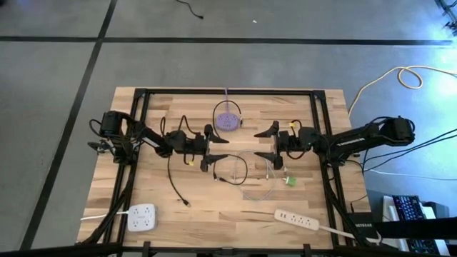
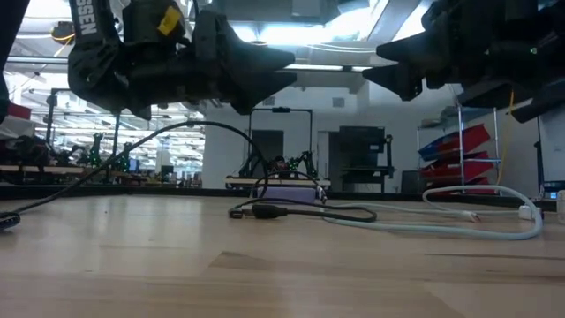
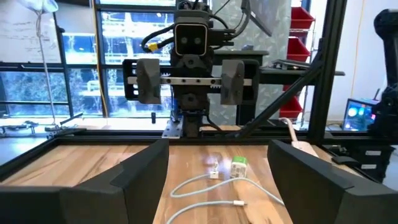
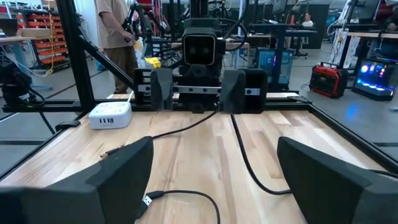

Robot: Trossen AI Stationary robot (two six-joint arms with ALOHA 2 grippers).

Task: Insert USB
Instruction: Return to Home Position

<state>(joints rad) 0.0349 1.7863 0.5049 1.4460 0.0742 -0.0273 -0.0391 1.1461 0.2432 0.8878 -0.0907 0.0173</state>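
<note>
A black cable [image 1: 171, 168] lies slack on the wooden table, with one USB plug [image 4: 148, 200] near the middle and another end [image 1: 187, 204] nearer the front. A white cable [image 3: 211, 180] with a small plug [image 3: 238, 203] and a green-and-white adapter [image 1: 289, 180] lies curled right of centre. A round purple hub [image 1: 228, 121] sits at the far middle. My left gripper [image 1: 214, 152] and my right gripper [image 1: 264, 145] hover above the table, level and facing each other. Both are open with nothing between their fingers.
A white cube charger [image 1: 141, 216] stands at the near left and a white power strip [image 1: 296, 219] lies at the near right. A black frame [image 1: 228, 91] runs around the table's edges. A person stands in the room beyond the table [image 4: 115, 25].
</note>
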